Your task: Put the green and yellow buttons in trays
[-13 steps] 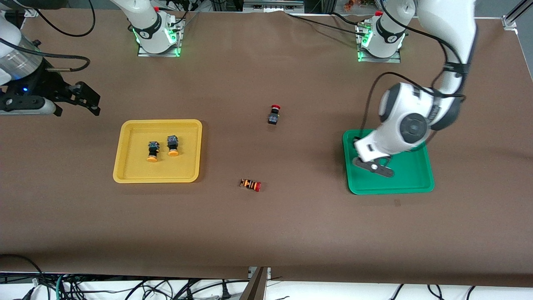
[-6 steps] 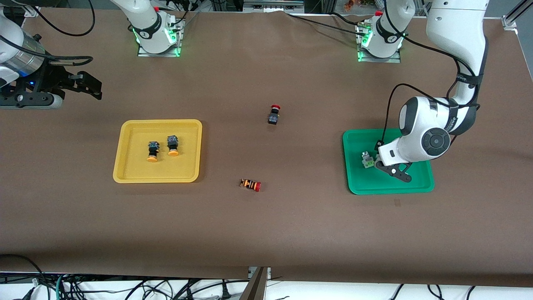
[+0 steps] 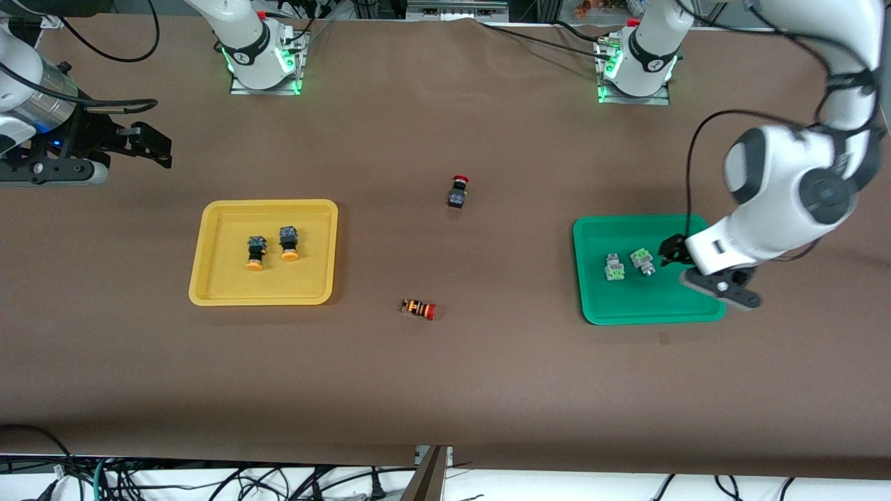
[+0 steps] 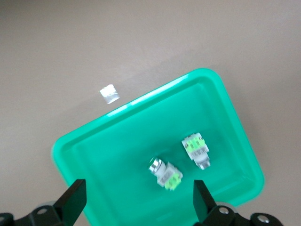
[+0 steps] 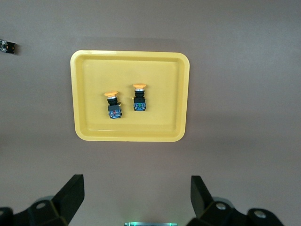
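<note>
Green buttons (image 3: 628, 265) — askew in green tray (image 3: 654, 307)

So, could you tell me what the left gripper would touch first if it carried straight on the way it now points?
Probably the shallow green plastic tray: the open left gripper points down over its edge at the left arm's end. The two pale green-and-white buttons lie farther along; depth is unclear.
</note>
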`<state>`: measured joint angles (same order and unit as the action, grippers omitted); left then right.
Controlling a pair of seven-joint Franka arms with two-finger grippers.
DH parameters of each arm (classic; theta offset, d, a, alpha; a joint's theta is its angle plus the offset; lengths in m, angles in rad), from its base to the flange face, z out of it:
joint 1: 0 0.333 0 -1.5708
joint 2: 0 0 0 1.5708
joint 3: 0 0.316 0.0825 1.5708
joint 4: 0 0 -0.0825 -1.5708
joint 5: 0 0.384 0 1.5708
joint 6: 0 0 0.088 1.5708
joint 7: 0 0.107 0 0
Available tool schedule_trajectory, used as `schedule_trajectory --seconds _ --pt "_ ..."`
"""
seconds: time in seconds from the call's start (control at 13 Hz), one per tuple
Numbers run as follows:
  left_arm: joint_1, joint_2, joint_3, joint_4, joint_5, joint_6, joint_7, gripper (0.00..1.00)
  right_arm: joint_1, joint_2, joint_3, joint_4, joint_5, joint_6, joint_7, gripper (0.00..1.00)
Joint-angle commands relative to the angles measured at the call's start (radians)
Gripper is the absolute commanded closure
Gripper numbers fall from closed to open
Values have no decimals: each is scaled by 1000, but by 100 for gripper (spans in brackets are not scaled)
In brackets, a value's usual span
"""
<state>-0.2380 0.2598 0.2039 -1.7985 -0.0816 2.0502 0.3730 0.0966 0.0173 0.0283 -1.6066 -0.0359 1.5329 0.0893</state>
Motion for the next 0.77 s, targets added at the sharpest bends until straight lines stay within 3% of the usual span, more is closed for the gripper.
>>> schedule_trajectory --seconds 0.0,0.15,0.23,0.38,0.69 --pt "48 -82 -12 83 -9 -230 -86 0 -3 22 2 54 -13 -26 -20 0" --pt "93 -123 -62 206 60 -428 -178 0 -3 24 2 59 -12 -31 -20 0" --pt "132 -138 -127 249 113 -496 -190 0 -3 24 2 59 -12 -31 -20 0" --pt "247 -204 -233 255 122 -525 -227 0 -3 24 2 59 -10 -31 -20 0" --pt "246 -211 -215 249 118 -503 -224 0 -3 24 2 59 -12 -31 -20 0"
